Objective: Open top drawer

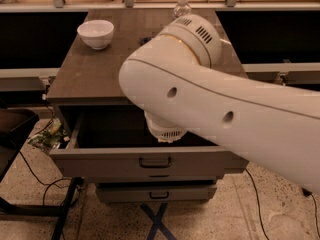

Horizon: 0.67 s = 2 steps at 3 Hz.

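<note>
- The top drawer [105,162] is seen pulled well out from under the table top [90,76], with its dark interior exposed and its grey front facing the camera.
- A dark loop handle [155,162] is fixed at the centre of that front.
- The gripper [167,133] is held just above the open drawer, behind the front panel and slightly above the handle; only its round white end is seen, so whether it is released or clenched cannot be told.
- Much of the view is covered by the white arm [225,119], which reaches in from the right.
- A smaller grey drawer [120,193] is seen below, closed further in.
- On the table top, a white bowl [95,33] is placed at the far left, and a water bottle [182,6] is partly hidden behind the arm.
- Cables [35,176] are seen on the speckled floor at the left.
</note>
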{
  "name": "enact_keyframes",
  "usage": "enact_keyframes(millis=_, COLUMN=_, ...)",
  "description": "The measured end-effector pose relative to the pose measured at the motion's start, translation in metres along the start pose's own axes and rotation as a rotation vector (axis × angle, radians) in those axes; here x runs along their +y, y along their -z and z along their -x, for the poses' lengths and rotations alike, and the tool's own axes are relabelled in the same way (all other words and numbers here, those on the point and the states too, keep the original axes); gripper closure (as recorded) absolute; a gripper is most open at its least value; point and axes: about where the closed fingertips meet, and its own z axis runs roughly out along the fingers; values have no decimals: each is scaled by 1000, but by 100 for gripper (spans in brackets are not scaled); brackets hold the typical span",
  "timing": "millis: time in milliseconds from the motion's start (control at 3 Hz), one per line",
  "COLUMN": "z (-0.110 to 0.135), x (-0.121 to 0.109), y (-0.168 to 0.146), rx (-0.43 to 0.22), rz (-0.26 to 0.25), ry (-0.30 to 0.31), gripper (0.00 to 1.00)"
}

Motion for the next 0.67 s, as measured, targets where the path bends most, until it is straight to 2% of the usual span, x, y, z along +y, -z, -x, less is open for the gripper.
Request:
enact_keyframes(millis=333, z=-21, x=-23, y=-19, rx=54, rz=-32, ry=-7, gripper=100)
enact_keyframes(millis=667, z=-50, x=-43, y=-40, rx=91, rz=-36, ry=-50, gripper=100)
